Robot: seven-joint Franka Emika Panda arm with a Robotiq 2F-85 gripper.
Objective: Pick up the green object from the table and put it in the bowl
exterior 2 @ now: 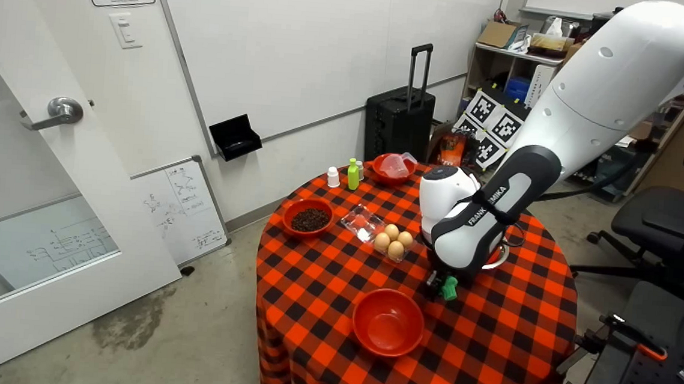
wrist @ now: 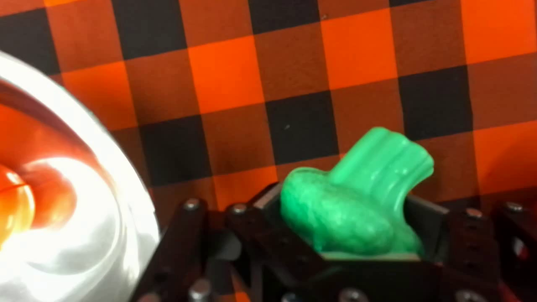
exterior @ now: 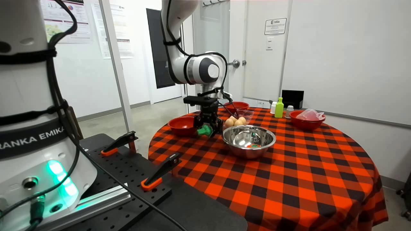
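The green object (wrist: 348, 201) is a broccoli-like lump with a short thick stem. My gripper (exterior: 209, 127) is shut on it, with a finger on either side in the wrist view. The green object also shows at the fingertips in both exterior views (exterior: 205, 130) (exterior 2: 449, 288). It is held above the table (exterior: 289, 179), which has a red-and-black checked cloth. The shiny metal bowl (exterior: 249, 151) stands close beside the gripper. Its rim shows at the left of the wrist view (wrist: 121, 176). The arm hides most of the bowl in an exterior view (exterior 2: 500, 257). A small red-and-green patch, perhaps a reflection, shows inside it.
A red bowl (exterior 2: 388, 323) stands near the gripper, on the side away from the metal bowl. Several eggs (exterior: 236, 122) lie in a clear carton behind the metal bowl. A yellow-green bottle (exterior: 279, 108) and more red bowls (exterior 2: 310, 217) stand farther off.
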